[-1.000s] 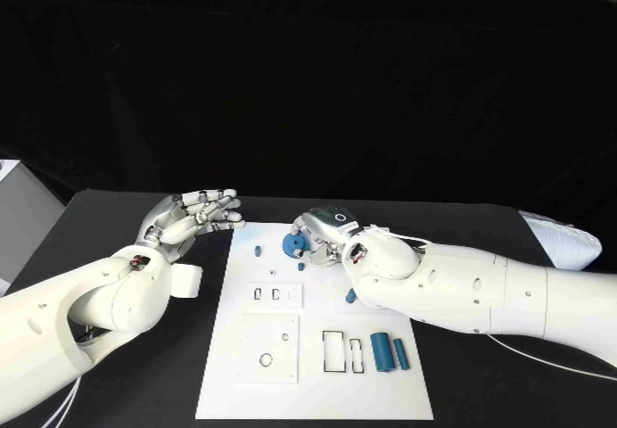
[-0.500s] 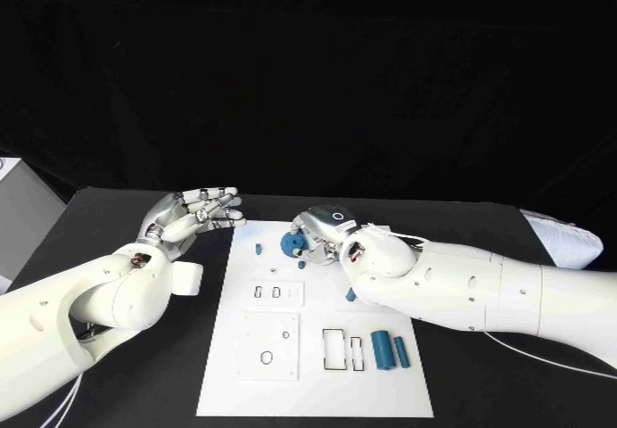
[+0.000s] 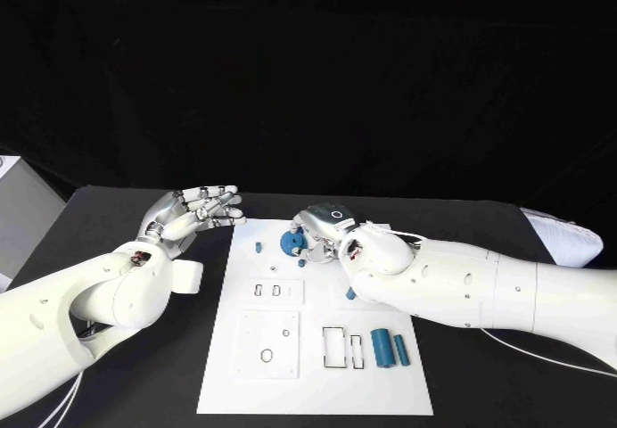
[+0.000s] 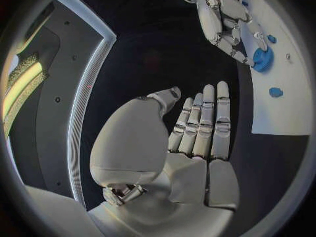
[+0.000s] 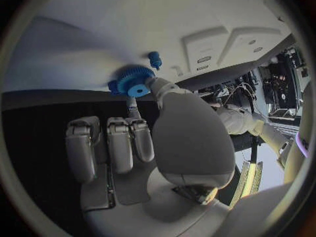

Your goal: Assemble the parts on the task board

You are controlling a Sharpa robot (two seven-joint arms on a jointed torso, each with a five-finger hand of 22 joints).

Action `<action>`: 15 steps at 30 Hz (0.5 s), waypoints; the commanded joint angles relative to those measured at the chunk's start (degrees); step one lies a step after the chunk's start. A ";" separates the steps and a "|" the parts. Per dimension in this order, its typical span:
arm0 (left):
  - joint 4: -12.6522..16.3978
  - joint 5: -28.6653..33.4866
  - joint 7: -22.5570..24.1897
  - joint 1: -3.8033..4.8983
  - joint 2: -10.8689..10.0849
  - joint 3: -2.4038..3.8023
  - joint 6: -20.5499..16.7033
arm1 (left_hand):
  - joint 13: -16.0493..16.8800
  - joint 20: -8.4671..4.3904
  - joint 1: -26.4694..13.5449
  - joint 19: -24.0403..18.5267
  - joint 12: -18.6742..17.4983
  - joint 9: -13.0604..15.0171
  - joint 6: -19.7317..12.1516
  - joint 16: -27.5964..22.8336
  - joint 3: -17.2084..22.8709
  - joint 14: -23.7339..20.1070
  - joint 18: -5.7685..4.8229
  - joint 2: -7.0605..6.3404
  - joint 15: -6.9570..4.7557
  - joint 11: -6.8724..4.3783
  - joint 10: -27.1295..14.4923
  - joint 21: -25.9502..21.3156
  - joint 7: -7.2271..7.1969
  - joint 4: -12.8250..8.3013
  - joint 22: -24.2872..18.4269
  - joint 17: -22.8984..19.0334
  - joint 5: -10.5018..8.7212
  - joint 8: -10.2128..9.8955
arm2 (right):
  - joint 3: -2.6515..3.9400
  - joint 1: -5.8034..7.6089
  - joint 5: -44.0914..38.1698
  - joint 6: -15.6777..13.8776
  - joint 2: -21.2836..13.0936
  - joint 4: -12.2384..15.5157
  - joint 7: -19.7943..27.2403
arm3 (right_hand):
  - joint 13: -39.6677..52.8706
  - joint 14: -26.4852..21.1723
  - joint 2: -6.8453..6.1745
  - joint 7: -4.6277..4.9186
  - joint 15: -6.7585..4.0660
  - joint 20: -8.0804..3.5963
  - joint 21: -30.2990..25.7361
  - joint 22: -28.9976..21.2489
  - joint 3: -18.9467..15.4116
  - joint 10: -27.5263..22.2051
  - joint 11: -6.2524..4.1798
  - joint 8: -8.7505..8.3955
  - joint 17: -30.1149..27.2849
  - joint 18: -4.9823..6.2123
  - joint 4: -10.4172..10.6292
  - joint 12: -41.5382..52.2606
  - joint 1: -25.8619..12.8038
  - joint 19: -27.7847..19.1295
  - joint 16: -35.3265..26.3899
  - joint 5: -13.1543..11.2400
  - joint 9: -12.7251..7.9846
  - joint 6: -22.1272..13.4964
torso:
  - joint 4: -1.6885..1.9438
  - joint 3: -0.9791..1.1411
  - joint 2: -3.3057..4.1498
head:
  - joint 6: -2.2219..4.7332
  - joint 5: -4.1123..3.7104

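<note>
Task board (image 3: 315, 392) is being seen lying flat in the middle of the black tabletop (image 3: 128, 357), with dark open tabletop running along its left and right edges and more beyond its far edge. Its near half is carrying raised white blocks with slots, two blue cylinders (image 3: 390, 349) lying side by side near the right edge, and bare white surface toward the near edge. At the far end a blue gear (image 3: 294, 242) is being held by the right hand (image 3: 328, 234), whose arm is crossing in low over the board's right side; a small blue peg (image 3: 258, 250) is standing just to the left of the gear, apart from it, and another small blue piece (image 3: 349, 293) is showing beside the right forearm. In the right wrist view the gear (image 5: 134, 82) is being pinched at the fingertips (image 5: 155, 83) while the other fingers are lying curled toward the palm, and the peg (image 5: 155, 59) is being shown just beyond it on the board; that pinch is largely hidden from the head camera. The left hand (image 3: 195, 212) is being held raised just off the board's far left corner, palm toward the robot, empty; the left wrist view is showing its fingers (image 4: 204, 122) straight and close together, with the right hand's fingers (image 4: 227, 23) and gear (image 4: 263, 59) beyond them.
</note>
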 commanded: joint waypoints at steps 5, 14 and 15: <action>0.05 -0.27 0.39 0.02 0.14 0.05 0.79 | -0.06 0.09 -0.31 -0.46 -0.40 -0.07 0.29 0.43 0.52 -0.45 0.52 -0.47 -0.11 0.19 0.35 0.35 1.31 -0.24 0.15 0.15 -0.26 -0.01 | -0.06 -0.08 0.61 2.89 0.10 -0.41 1.14 | 13.05 5.34 -0.91 0.50 0.67 0.75 0.26 15.08 -2.04 3.83 0.77 -0.93 12.17 -0.83 1.25 -1.01 -2.83 5.89 0.12 -0.71 -0.79 -1.38 | -0.03 0.00 -0.05 | 0.05 0.04; 0.08 -0.27 0.47 0.02 0.17 0.05 0.54 | -0.06 0.09 -0.31 -0.46 -0.40 -0.07 0.29 0.43 0.52 -0.45 0.52 -0.47 -0.11 0.19 0.35 0.35 1.31 -0.24 0.15 0.15 -0.26 -0.01 | -0.07 -0.07 1.22 3.79 -0.04 -0.26 1.23 | 13.09 5.35 -0.40 0.47 0.72 0.87 0.26 15.08 -3.51 3.86 0.78 -0.92 12.23 -0.83 1.77 -0.99 -4.21 5.89 0.13 -0.79 -0.82 -1.22 | -0.01 0.01 -0.05 | -0.05 0.05; 0.12 -0.28 0.56 0.02 0.19 0.05 0.47 | -0.06 0.09 -0.34 -0.49 -0.40 -0.07 0.30 0.47 0.57 -0.47 0.52 -0.47 -0.12 0.19 0.36 0.39 1.31 -0.28 0.18 0.18 -0.26 -0.01 | -0.07 -0.07 1.29 3.98 -0.07 -0.24 1.17 | 13.08 5.35 -0.35 0.47 0.72 0.87 0.26 15.08 -3.54 3.85 0.78 -0.91 12.22 -0.83 1.78 -0.99 -4.27 5.89 0.13 -0.76 -0.82 -1.21 | -0.02 0.01 -0.04 | -0.05 0.08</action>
